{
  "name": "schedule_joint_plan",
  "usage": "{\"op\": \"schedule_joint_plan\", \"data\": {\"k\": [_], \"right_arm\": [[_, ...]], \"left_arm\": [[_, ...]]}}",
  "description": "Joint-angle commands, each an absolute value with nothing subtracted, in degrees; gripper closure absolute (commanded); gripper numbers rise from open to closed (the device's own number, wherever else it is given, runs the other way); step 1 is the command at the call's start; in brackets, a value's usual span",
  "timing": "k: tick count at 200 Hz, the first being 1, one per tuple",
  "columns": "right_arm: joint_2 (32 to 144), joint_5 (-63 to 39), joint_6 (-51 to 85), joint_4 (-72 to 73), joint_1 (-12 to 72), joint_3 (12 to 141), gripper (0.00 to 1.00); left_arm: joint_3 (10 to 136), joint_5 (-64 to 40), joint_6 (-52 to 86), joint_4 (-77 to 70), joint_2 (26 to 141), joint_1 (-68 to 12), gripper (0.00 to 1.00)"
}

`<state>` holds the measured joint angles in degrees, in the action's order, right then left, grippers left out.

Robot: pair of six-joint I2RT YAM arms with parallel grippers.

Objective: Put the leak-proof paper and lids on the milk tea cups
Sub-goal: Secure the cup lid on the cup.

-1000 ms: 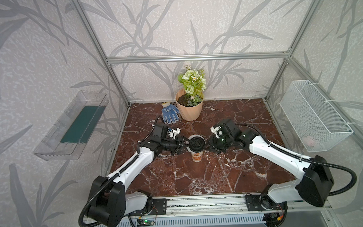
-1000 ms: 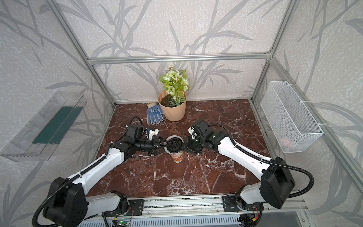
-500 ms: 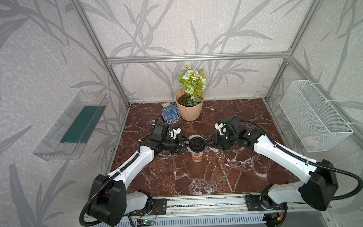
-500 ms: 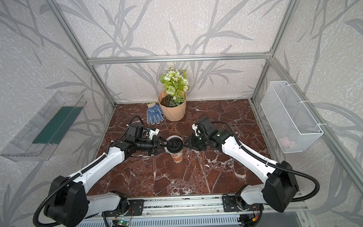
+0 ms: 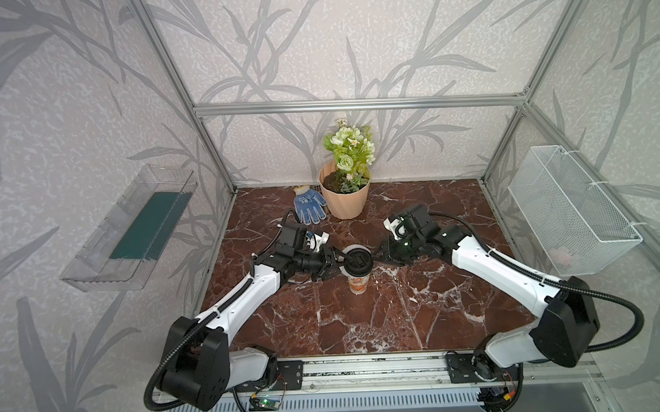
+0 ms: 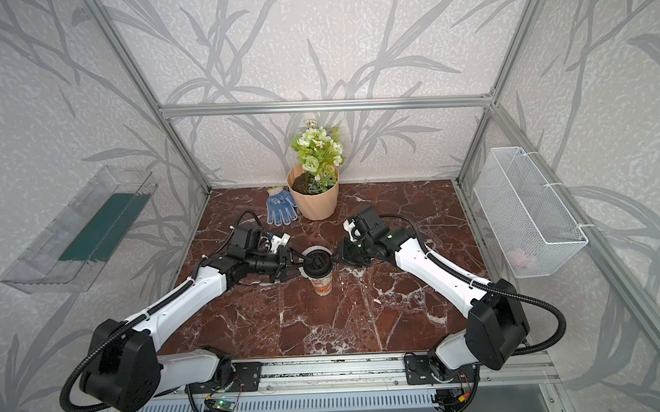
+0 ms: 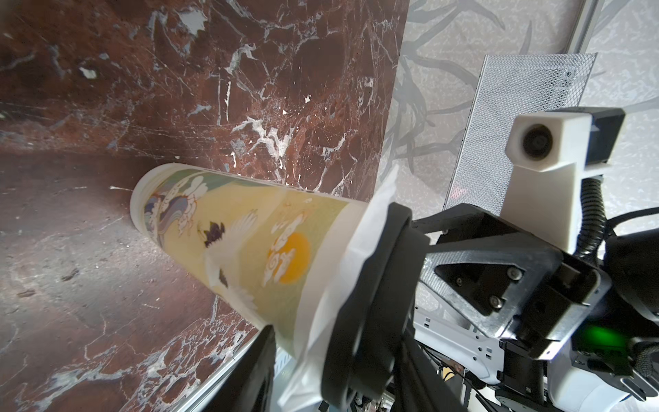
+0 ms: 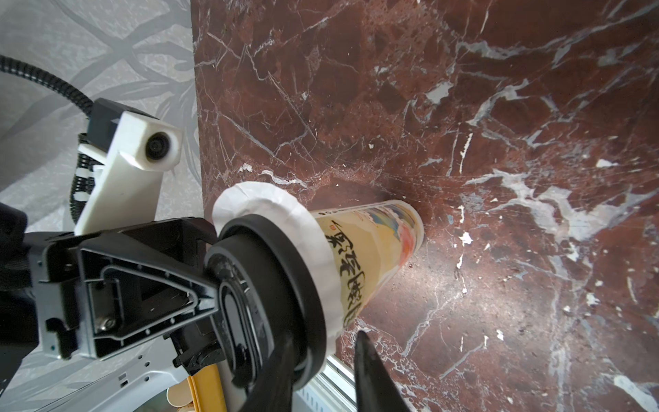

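the leak-proof paper sits under the lid; can't tell what your left fingers or right fingers pinch, tugs might tip the cup.

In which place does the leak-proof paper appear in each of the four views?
A top view: leak-proof paper, pale ring, middle of the tabletop.
A top view: same central ring.
Left wrist: white skirt between cup and black lid.
Right wrist: crinkled white collar under the lid.
Shared landmark: the black lid on it.
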<state>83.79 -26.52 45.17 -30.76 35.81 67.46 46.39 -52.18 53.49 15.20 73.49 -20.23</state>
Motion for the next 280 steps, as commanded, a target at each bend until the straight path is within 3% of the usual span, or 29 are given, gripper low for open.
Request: {"op": "schedule_joint_plan", "data": {"k": [1,182,211,248,280], "right_arm": [[84.35,-27.16,44.12,-31.27,35.51,68.67,0.71],[87.25,-27.21,46.37,-28.36,34.82,59.85,0.89],[85.88,-27.34,46.11,-29.29,34.80,63.75,0.88],[84.30,-28.27,44.69,-29.94,34.72,69.05,0.76],[83.06,-28.16,43.33,-30.54,34.72,70.85,0.74]], "left_arm": [[44.46,-46.67,52.97,23.31,75.17,-20.30,0.51],[44.65,-46.76,53.04,23.01,75.75,-20.30,0.51],[44.60,-46.80,53.00,23.03,75.79,-20.30,0.51],[44.56,-46.76,52.86,23.20,75.73,-20.30,0.51],[44.66,-46.50,52.60,23.64,75.76,-20.30,0.52]]}}
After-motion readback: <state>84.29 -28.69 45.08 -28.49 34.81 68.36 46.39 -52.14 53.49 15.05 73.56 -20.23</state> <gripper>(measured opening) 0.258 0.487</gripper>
